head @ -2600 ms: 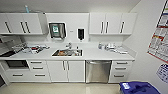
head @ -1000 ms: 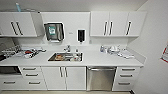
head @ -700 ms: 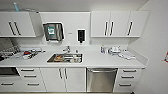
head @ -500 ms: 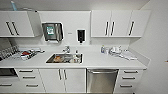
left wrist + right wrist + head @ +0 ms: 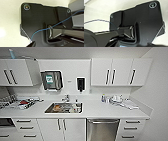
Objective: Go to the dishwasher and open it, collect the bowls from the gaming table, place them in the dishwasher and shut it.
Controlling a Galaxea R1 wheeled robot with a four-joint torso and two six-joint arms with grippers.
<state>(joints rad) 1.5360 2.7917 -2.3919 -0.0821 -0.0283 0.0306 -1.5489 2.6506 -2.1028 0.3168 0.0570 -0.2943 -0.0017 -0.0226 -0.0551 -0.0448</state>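
Note:
The dishwasher (image 5: 103, 130) sits under the white counter, right of centre in the head view. Its brushed steel front is closed, and a horizontal bar handle (image 5: 103, 121) runs along its top. The bowls and the gaming table are out of view. Both wrist views take in the robot's own dark plate over a pale floor, and no fingers can be made out there.
A steel sink (image 5: 64, 107) with dishes in it is set in the counter (image 5: 100, 112), left of the dishwasher. White drawers (image 5: 130, 129) flank the dishwasher's right side, cabinet doors (image 5: 61, 128) its left. Items (image 5: 117, 100) lie on the counter at right. A wall (image 5: 157, 97) closes the right side.
The whole kitchen has grown larger and slid down the head view as the camera came closer. The dishwasher stays closed.

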